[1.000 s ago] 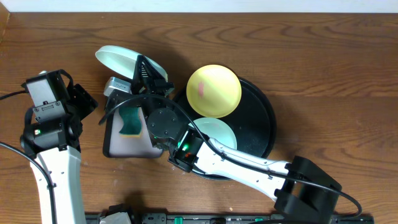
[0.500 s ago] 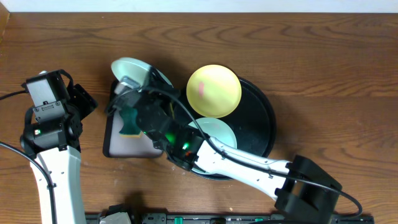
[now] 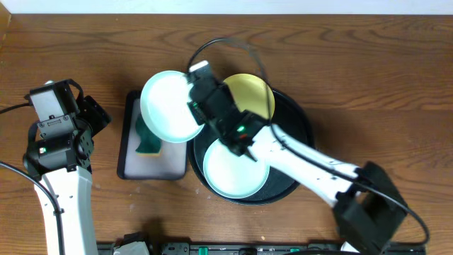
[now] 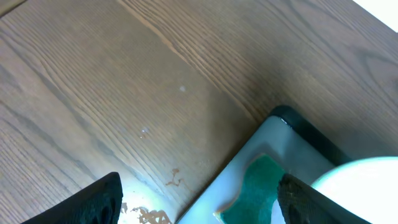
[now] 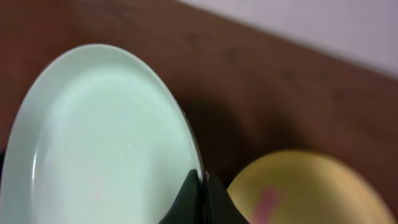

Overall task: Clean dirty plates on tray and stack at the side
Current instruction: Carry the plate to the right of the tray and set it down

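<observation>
Nearest, the near mint plate (image 3: 235, 170) was seen lying flat in the near half of the round black tray (image 3: 306, 145), and no smear could be made out on it. To its left, the rectangular tray (image 3: 161, 167) with a grey inside was set on the surface (image 3: 368, 64) just beside the round tray, with a green sponge (image 3: 148, 144) resting in it. The left gripper (image 3: 94, 115) was parked well to the left, its fingers (image 4: 102, 199) spread wide with nothing between them. Farther in, the lifted mint plate (image 3: 168, 106) was held over the far right part of the rectangular tray and the sponge. It was pinched at its right rim by the right gripper (image 3: 192, 99), whose fingers (image 5: 188, 198) were closed tight on the edge. Whether this plate was clean could not be told. Farthest, the yellow plate (image 3: 260, 95) was seen in the far part of the round tray, partly hidden by the right arm; a pink smear was shown on it in the right wrist view.

The task was judged to be at an early-to-middle stage. One plate was in hand above the sponge, two were left on the round tray, at least one of them dirty, and no stack had been started at the side. No brand, label or readable writing was found.
</observation>
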Tool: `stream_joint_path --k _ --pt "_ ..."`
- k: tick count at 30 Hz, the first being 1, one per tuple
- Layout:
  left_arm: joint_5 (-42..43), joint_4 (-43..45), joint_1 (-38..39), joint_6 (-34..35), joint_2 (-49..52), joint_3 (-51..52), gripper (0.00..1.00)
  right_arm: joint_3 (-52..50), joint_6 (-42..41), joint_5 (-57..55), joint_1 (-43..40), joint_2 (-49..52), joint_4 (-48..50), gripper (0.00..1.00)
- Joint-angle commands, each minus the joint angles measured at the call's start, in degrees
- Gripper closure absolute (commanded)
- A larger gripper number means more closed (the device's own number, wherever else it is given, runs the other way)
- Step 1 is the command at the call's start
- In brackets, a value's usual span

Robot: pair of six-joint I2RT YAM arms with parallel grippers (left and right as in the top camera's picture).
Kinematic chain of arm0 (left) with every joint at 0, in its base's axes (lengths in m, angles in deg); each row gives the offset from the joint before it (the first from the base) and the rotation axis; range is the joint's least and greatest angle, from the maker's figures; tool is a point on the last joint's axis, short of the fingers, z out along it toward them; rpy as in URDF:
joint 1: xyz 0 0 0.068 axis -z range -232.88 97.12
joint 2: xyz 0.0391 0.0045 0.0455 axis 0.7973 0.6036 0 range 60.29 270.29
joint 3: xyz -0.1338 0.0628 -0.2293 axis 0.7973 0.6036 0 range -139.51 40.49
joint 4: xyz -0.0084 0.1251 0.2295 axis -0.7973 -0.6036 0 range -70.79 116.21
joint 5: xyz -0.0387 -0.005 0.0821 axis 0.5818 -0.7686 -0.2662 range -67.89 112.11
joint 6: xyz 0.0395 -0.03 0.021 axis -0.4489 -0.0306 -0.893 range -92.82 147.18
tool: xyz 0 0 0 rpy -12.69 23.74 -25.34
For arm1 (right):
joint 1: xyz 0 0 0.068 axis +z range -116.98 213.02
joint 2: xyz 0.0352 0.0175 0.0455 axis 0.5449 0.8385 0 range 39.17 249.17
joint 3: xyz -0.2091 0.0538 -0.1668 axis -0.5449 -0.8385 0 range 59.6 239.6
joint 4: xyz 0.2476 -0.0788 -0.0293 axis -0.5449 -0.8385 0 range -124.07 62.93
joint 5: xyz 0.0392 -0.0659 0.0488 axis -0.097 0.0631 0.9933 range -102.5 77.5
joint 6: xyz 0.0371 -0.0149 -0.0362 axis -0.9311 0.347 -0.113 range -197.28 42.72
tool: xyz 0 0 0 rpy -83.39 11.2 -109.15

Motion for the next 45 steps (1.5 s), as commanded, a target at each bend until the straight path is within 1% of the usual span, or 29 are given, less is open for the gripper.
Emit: stream_joint_path --k 1,4,8,12,15,17,25,31,35,41,45 --pt "-0.31 -0.20 -0.31 0.31 0.09 -0.96 0.20 0.66 -7.61 11.52 -4.31 -6.54 -4.59 0.99" --pt "-0.33 -0.17 -0.31 0.31 0.09 -0.96 0.20 0.66 -7.56 9.84 -8.50 -8.92 -12.55 0.99" --pt "-0.31 -0.17 -0.31 0.31 0.09 -0.96 0.20 0.66 -7.54 10.27 -15.91 -10.01 -21.46 0.99" --pt "-0.33 -0.17 -0.31 0.31 0.09 -0.96 0.20 0.66 -6.21 16.65 -24.57 -10.08 -28.98 0.99" --pt "-0.33 -0.17 -0.31 0.31 0.09 -0.96 0.20 0.66 -1.05 22.32 -31.43 -10.08 -32.35 0.99" --pt "-0.33 -0.20 -0.31 0.31 0.09 -0.96 0.20 0.66 0.92 24.87 -36.41 -10.08 -34.34 0.99" --pt "-0.31 -0.20 -0.31 0.31 0.09 -0.96 0.20 -0.22 3.21 24.74 -52.94 -10.08 -40.39 0.99" --pt "-0.31 -0.20 -0.31 0.31 0.09 -0.96 0.20 -4.85 3.02 24.74 -62.20 -10.08 -39.47 0.99" --pt "-0.33 -0.20 -0.31 0.31 0.09 -0.96 0.20 -10.36 0.74 24.35 -65.90 -10.08 -34.16 0.99" --pt "-0.33 -0.17 -0.31 0.31 0.09 -0.96 0.20 -20.02 0.57 23.69 -67.58 -10.08 -22.56 0.99" --pt "-0.33 -0.17 -0.31 0.31 0.09 -0.96 0.20 -24.00 0.57 21.44 -67.56 -10.08 -17.90 0.99"
